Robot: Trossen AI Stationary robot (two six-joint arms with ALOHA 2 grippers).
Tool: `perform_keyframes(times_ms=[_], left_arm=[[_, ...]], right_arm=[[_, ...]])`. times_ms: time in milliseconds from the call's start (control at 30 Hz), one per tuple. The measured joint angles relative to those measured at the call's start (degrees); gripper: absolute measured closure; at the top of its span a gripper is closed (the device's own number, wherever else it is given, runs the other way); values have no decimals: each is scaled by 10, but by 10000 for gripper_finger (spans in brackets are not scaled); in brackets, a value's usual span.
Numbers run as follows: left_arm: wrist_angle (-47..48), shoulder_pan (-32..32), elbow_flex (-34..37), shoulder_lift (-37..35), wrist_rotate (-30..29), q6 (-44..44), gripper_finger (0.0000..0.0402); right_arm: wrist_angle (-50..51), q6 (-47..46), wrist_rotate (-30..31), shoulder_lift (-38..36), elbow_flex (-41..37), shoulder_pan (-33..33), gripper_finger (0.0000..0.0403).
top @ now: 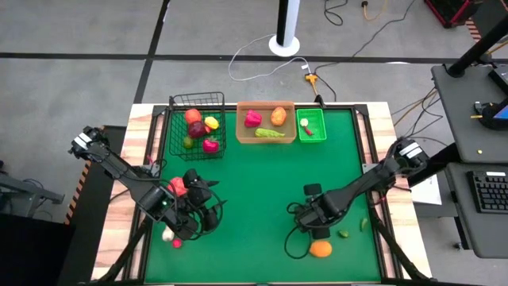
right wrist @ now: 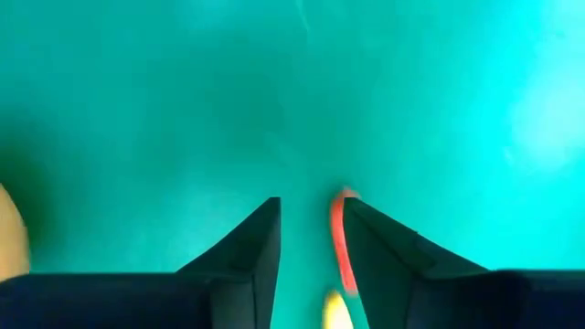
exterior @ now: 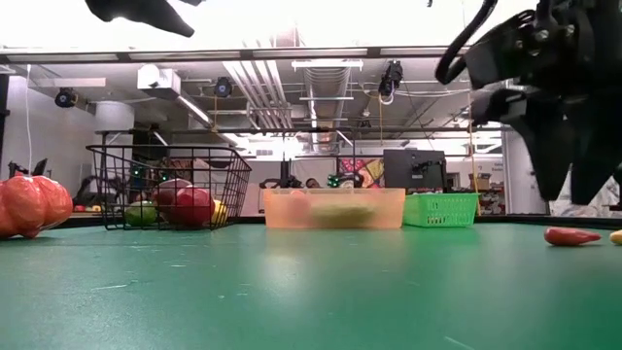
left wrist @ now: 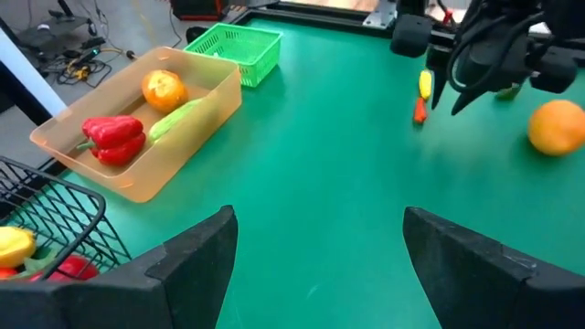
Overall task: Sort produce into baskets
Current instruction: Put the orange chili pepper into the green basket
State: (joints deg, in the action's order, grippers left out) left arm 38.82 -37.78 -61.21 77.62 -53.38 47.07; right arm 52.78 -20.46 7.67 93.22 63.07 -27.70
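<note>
We look down on a green table [top: 262, 199] with three containers along its twelve o'clock edge. The black wire basket [top: 196, 125] at about eleven o'clock holds red, yellow and green round pieces. Just beside it, the tan tray [top: 266, 139] carries a red pepper [left wrist: 111, 137], an orange fruit [left wrist: 164, 89] and a green cucumber [left wrist: 174, 119]. Touching the tray on its three o'clock side is the small green bin [top: 311, 125], with small pieces inside that we cannot make out.

The right gripper [right wrist: 308, 224] is low over the mat at about five o'clock. Its fingers stand narrowly apart, and a thin red chilli [right wrist: 344, 247] lies just beside the inner face of one finger. We cannot tell whether they pinch it. A small yellow piece [right wrist: 336, 311] sits close behind the chilli. An orange [top: 321, 249] lies near this gripper toward six o'clock, and two small green pieces [top: 353, 229] lie toward four o'clock.

The left gripper [left wrist: 315, 265] hangs above the mat at about seven o'clock with its fingers spread wide and nothing between them. A large red-orange piece [exterior: 32, 205] rests near it, and a small pale piece and a tiny red one [top: 172, 238] lie near the table's left edge.
</note>
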Motion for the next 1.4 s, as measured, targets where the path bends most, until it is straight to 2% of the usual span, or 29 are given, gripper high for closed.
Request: perform_keyframes(times_ms=[200,333,567,733,900,1000,1233,1333,1400], left_arm=[[-31,0,0,6,-3,-1,110],[-39,0,0,30,-3,0,110],[-56,-2,-2,72,-1,-1,110],[-56,-3,-11,80,-1,-13,110],[-55,-3,-11,80,-1,-15,110],[-56,-3,-11,80,-1,-15,110],[-56,-3,-10,80,0,-15,110],[-55,-3,-10,79,22,-21,110],[-55,-3,-10,79,38,-32,110]], right_arm=[[22,-28,1,-20,-22,5,242],[10,-23,22,-15,-43,15,218],[-43,-22,8,-11,-92,43,210],[-50,-17,-12,-12,-98,62,249],[-73,-13,-47,-13,-104,78,330],[-87,-12,-48,-13,-104,83,374],[-88,-21,-47,-31,-105,83,380],[-91,-25,-42,-48,-97,94,380],[-109,-20,-15,-60,-87,107,380]])
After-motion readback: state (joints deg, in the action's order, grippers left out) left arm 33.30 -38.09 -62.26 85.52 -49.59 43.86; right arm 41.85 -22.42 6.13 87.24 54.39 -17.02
